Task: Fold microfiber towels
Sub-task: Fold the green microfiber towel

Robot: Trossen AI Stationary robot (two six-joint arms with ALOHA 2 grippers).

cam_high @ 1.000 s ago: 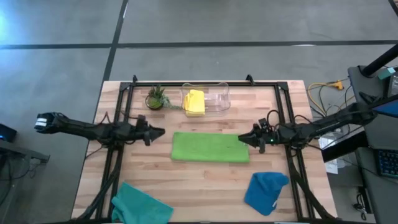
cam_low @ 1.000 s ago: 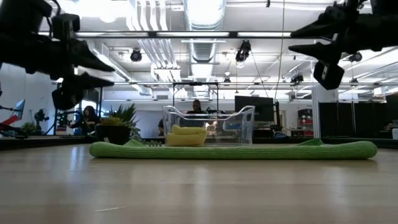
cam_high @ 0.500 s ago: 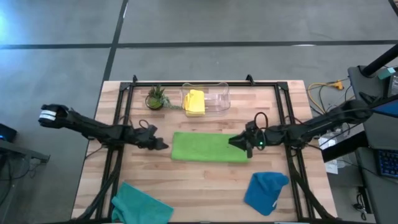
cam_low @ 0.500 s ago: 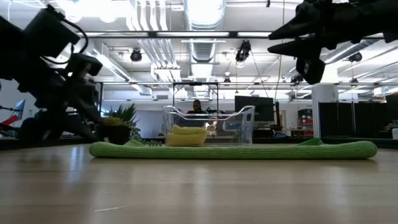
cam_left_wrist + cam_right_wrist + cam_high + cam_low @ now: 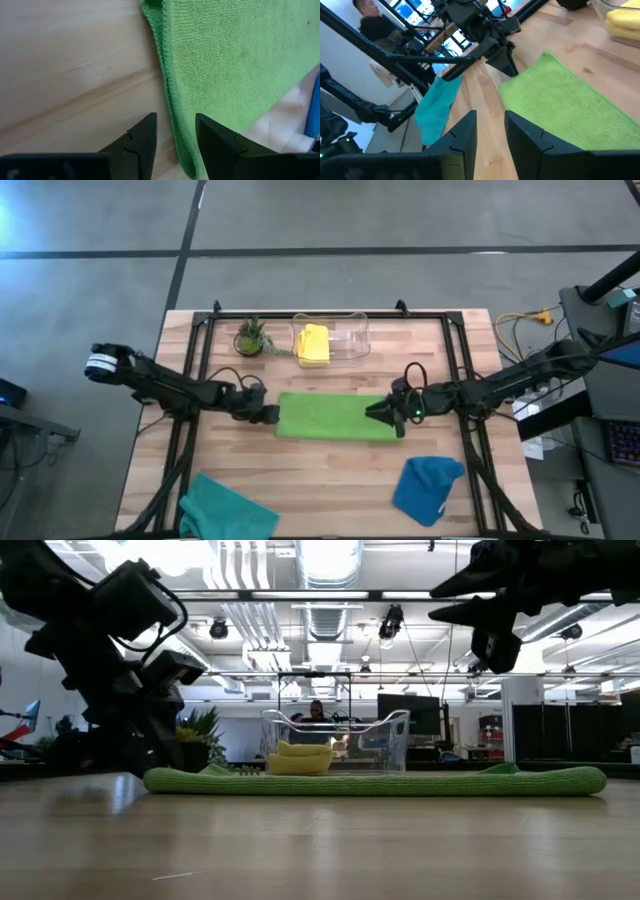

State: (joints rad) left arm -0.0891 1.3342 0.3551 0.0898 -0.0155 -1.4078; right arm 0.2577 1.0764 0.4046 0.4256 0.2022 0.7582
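A lime green towel (image 5: 338,416), folded into a long strip, lies flat at the table's middle. My left gripper (image 5: 268,416) is open, low at the towel's left end and pointing steeply down. In the left wrist view the towel's left edge (image 5: 167,95) runs into the gap of that gripper (image 5: 175,132). My right gripper (image 5: 382,417) is open and hangs high above the towel's right end (image 5: 455,600), clear of it. A yellow towel (image 5: 313,344) lies in the clear bin (image 5: 350,338). A teal towel (image 5: 225,508) and a blue towel (image 5: 428,488) lie crumpled near the front edge. My left gripper has one finger (image 5: 142,137) over the bare wood and the other (image 5: 215,137) over the green towel, astride its left edge (image 5: 170,110), coming from above at a slant. Whether the fingertips touch the cloth, I cannot tell.
A small potted plant (image 5: 251,337) stands at the far left beside the bin. Black frame rails (image 5: 195,370) run along both sides of the table. Bare wood (image 5: 330,470) lies between the green towel and the two towels at the front.
My left gripper has gone toward the table's right and down to the green towel's left end, tipping from nearly level to steeply downward and rolling. My right gripper has moved toward the table's left, over the towel's right end. The towel has stayed flat.
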